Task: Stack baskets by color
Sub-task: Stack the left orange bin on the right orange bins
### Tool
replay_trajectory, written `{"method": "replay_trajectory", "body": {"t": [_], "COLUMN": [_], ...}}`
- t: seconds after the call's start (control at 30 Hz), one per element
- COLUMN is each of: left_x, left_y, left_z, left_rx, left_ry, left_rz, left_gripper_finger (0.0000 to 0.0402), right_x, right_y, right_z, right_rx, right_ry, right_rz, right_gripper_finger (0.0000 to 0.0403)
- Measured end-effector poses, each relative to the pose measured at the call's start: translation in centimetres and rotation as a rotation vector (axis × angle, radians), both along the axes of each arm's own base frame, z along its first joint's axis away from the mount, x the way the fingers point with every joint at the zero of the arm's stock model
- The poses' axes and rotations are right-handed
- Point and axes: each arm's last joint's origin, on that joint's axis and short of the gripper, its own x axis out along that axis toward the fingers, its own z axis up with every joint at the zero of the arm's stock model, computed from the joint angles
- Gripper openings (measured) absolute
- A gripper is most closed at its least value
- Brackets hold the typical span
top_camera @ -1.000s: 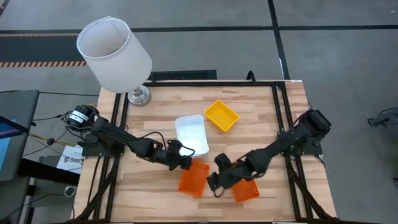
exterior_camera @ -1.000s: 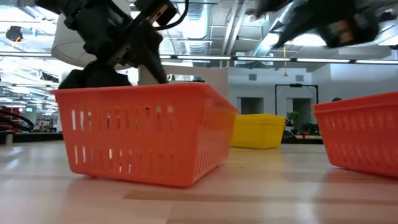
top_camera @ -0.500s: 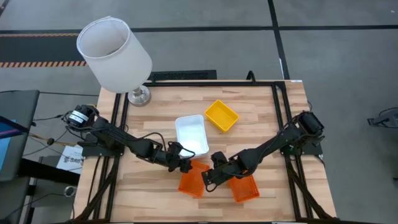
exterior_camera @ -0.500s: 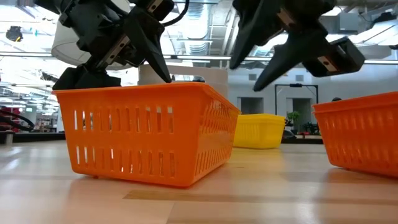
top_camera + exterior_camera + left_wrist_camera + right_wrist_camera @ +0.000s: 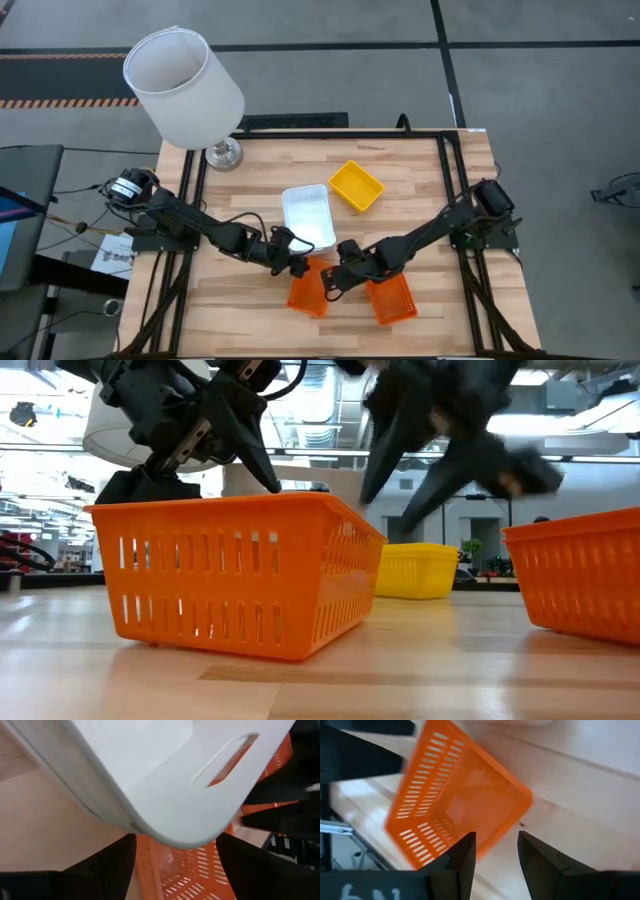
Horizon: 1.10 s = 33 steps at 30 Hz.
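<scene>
Two orange mesh-sided plastic baskets (image 5: pixel 308 291) (image 5: pixel 391 301) at wooden table (image 5: pixel 240 190) front. Left one's long axis near-far, slightly tilted. My left end effector (image 5: pixel 300 266) apart at its far rim, white plastic basket (image 5: pixel 308 216) just behind. Right end effector (image 5: pixel 331 283) apart between both.

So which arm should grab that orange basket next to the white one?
Probably the right. Its tool hangs open just over the orange basket's edge, while the left tool, also open, sits at the far end beside the white basket.
</scene>
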Motion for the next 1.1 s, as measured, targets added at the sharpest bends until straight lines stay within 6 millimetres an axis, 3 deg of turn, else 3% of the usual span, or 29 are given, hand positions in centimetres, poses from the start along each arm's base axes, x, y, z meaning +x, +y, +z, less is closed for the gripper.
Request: {"method": "replay_trajectory", "body": {"t": [0.23, 0.37, 0.67, 0.8, 0.9, 1.1], "left_x": [0.1, 0.1, 0.1, 0.1, 0.0, -0.5], "left_y": [0.0, 0.1, 0.1, 0.1, 0.0, -0.1], "left_z": [0.1, 0.1, 0.1, 0.0, 0.1, 1.6], "left_rx": [-0.003, 0.001, 0.012, 0.0, -0.016, -0.02], "left_ry": [-0.008, -0.01, -0.009, 0.002, 0.012, -0.04], "left_rz": [0.014, 0.015, 0.005, -0.048, -0.126, -0.21], "left_gripper_finger": [0.0262, 0.0262, 0.0262, 0.0262, 0.0262, 0.0262], "right_x": [1.1, 2.0, 1.9, 1.9, 1.6, 0.3], "right_y": [0.3, 0.4, -0.1, -0.1, -0.2, -0.5], "right_z": [-1.7, -1.6, -1.8, -1.8, -0.7, 3.6], "right_rx": [0.013, 0.026, 0.022, 0.015, 0.018, 0.013], "right_ry": [0.049, 0.033, 0.08, 0.073, 0.056, -0.049], "right_rz": [0.027, 0.039, 0.054, 0.074, 0.077, 0.125], "right_gripper_finger": [0.0165, 0.015, 0.0026, 0.0015, 0.0013, 0.0011]}}
